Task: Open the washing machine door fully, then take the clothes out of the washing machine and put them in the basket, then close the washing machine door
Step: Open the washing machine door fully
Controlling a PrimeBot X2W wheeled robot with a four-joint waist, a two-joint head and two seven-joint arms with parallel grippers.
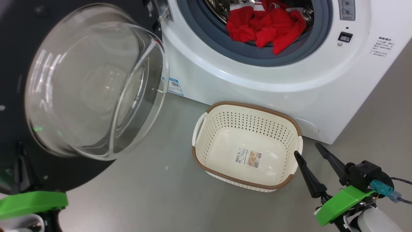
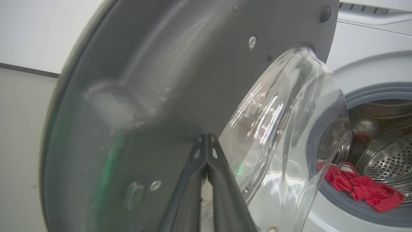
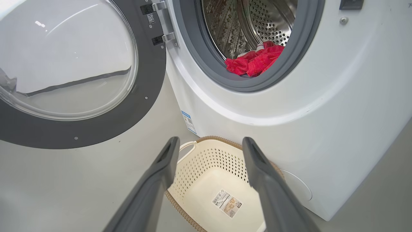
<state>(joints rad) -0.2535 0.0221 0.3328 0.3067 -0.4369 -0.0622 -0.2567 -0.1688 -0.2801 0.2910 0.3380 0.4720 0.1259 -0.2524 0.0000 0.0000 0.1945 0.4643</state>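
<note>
**At the Door: Completing the Swing**

Head view: the washing machine door (image 1: 93, 83) stands out to the left. The clothes (image 1: 267, 27) lie in the washing machine (image 1: 244, 87) mouth, with the empty basket (image 1: 251, 106) below. The right gripper (image 1: 306, 149) is spread and holds nothing.

Left wrist view: the left gripper (image 2: 206, 137) is pinched shut, tips at the door's dark rim. Push on the rim, not the glass.

Right wrist view: this gives the door's angle to the machine front, which the head view crops.
</note>
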